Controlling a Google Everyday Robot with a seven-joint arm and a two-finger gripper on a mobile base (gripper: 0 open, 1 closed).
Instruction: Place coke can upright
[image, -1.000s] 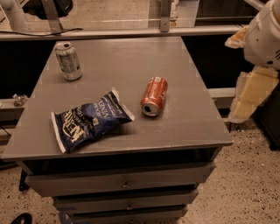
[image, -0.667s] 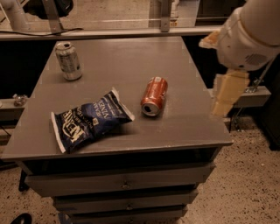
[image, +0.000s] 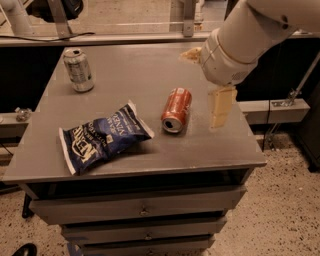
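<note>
Approach stage: the gripper (image: 204, 86), fingers spread and empty, hovers right of centre just beside the coke can (image: 176, 110), lying sideways mid-frame on the table (image: 145, 65), which it must next straddle and grasp.

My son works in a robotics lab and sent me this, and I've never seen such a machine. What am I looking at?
A single camera looks down on a grey table with drawers underneath. The thick white tube coming in from the upper right is the robot's arm. The two tan pieces at its end are the fingers of its gripper. They are spread open, hold nothing, and hover just right of the coke can. That red can lies on its side, one end towards the camera. An upright silver can stands at the back left, and a dark blue snack bag lies flat near the front left.
</note>
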